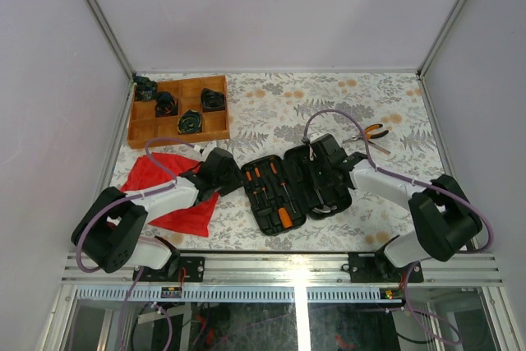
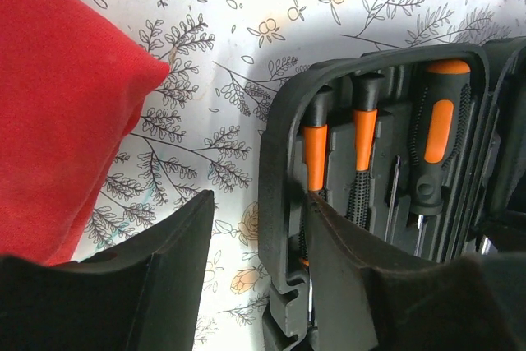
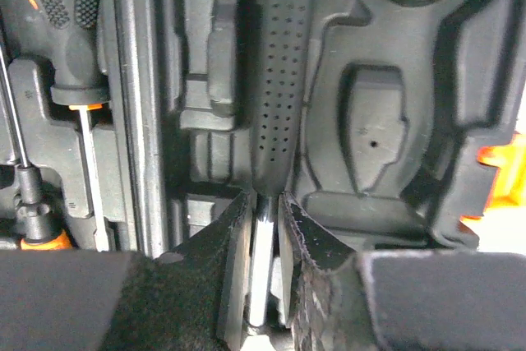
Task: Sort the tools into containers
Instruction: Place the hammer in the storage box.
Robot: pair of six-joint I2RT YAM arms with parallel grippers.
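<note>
At centre frame the black tool case [image 1: 265, 219] lies open on the floral tabletop [image 1: 329, 96], orange-handled screwdrivers [image 2: 316, 154] slotted in its left half. The left gripper [image 2: 261, 196] straddles that half's outer wall, jaws apart and clamping nothing. The right gripper [image 3: 265, 203] pinches the metal shaft of a black-handled hammer [image 3: 275, 80] over the case's right half — orange-handled pliers [image 1: 374, 131] lie on the table at upper right.

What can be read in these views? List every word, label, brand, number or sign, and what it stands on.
None readable: no lettering shows on the tool case, the screwdrivers, the pliers, the wooden tray or the red cloth.
The tray contents are too small to tell.
</note>
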